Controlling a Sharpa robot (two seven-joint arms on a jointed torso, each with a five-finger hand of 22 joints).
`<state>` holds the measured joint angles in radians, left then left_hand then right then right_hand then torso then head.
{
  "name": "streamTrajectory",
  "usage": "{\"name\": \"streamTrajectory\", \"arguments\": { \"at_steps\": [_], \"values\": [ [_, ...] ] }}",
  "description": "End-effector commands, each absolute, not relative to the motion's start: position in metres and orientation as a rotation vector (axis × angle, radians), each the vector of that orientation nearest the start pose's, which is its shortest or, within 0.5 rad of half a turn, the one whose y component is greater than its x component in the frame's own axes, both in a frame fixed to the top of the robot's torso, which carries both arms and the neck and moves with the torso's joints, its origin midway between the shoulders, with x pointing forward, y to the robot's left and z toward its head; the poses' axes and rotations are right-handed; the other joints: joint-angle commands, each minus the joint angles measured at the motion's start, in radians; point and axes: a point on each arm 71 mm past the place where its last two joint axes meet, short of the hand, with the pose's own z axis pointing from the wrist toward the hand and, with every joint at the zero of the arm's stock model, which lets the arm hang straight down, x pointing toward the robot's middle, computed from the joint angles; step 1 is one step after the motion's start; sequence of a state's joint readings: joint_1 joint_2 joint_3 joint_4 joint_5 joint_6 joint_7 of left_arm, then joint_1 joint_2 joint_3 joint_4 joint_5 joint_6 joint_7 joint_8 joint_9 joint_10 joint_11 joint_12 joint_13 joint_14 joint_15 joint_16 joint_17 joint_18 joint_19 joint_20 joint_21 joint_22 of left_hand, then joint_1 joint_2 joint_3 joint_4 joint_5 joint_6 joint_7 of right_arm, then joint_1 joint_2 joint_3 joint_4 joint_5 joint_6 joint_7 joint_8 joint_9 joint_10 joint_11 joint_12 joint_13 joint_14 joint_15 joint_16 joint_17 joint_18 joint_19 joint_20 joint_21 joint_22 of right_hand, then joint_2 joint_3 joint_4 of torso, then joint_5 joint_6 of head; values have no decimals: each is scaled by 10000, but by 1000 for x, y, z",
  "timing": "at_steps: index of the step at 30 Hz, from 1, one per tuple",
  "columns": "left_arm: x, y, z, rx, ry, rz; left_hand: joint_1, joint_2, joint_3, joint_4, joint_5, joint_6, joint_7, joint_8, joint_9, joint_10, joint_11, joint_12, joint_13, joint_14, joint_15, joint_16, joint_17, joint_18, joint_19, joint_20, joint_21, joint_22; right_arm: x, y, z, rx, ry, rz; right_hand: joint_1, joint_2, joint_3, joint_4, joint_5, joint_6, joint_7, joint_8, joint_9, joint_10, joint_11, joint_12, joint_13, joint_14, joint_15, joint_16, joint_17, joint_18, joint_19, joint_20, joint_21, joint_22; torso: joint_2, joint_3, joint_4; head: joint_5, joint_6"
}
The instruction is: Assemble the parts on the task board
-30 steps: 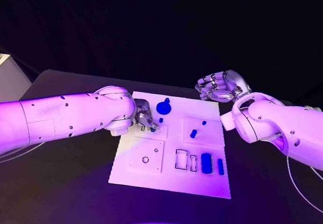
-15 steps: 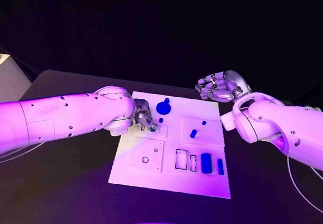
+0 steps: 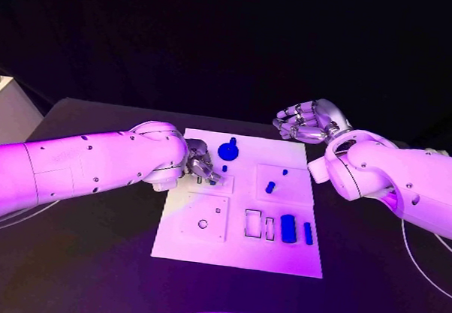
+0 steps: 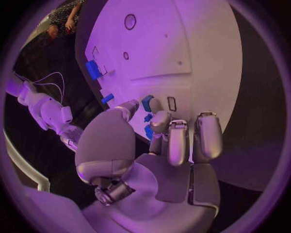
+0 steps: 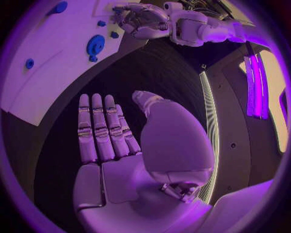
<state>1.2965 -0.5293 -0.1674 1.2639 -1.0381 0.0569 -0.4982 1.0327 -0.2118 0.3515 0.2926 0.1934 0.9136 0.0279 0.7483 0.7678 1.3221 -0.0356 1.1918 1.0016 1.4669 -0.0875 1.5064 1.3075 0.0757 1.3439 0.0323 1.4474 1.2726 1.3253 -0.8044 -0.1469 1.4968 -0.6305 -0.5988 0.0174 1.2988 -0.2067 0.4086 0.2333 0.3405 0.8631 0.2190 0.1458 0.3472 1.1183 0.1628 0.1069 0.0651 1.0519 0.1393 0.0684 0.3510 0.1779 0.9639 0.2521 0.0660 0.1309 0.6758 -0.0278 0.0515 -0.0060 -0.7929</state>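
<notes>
Left hand pinching small blue part over task board; part seeming light, rigid, slippery, needing fingertip grip. Right hand hovering, fingers flat together, empty.

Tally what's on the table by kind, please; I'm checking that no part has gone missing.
Task board: 1
Blue parts in the head view: 7 (round part, three small parts, oblong part, wide bar, thin bar)
Hands: 2 (left hand, right hand)
Total: 10, though the left hand's fingers may hide another part.
</notes>
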Motion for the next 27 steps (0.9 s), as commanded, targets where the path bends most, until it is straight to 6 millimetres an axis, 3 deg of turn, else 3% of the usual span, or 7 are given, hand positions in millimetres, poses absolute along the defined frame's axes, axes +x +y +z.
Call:
{"name": "streamTrajectory", "arguments": {
  "at_steps": [1, 16, 27],
  "values": [
    [519, 138, -232, -1313, 22765, -3705, -157, 194, -212, 14, -237, 23, 53, -25, 16, -20, 21, 19, 20, 772, 9, 78, 1668, -74, 69, 21, -48, 16, 506, -209, -160, 6196, 15456, 9507, -65, 9, 1, -62, 56, 48, 190, -35, -17, 2, 102, -66, -8, -81, 0, -39, -29, 43, -105, 0, -52, -29, 3, 1, -3, -15, 10],
    [522, 143, -217, -1526, 22447, -4000, -210, 231, -336, -1, -369, 24, 46, -22, 26, -3, 14, 48, 52, 780, 5, 93, 1692, -76, 82, 20, -41, 33, 506, -210, -162, 6233, 15470, 9445, -66, 7, 0, -67, 58, 54, 190, -36, -18, 7, 102, -65, -8, -88, 4, -37, -47, 43, -134, 7, -52, -50, -8, 1, 3, -51, 53],
    [522, 151, -185, -2496, 22197, -5398, 117, 256, -430, -26, -340, -97, 74, -70, 34, -203, 36, -178, -264, 738, 17, 11, 1555, -40, -41, 23, -118, -125, 507, -213, -163, 6277, 15423, 9359, -65, 1, -2, -76, 60, 65, 188, -34, -18, 19, 99, -61, -6, -94, 7, -33, -70, 45, -168, 15, -49, -75, -34, 6, 30, -5, 159]
  ]
}}
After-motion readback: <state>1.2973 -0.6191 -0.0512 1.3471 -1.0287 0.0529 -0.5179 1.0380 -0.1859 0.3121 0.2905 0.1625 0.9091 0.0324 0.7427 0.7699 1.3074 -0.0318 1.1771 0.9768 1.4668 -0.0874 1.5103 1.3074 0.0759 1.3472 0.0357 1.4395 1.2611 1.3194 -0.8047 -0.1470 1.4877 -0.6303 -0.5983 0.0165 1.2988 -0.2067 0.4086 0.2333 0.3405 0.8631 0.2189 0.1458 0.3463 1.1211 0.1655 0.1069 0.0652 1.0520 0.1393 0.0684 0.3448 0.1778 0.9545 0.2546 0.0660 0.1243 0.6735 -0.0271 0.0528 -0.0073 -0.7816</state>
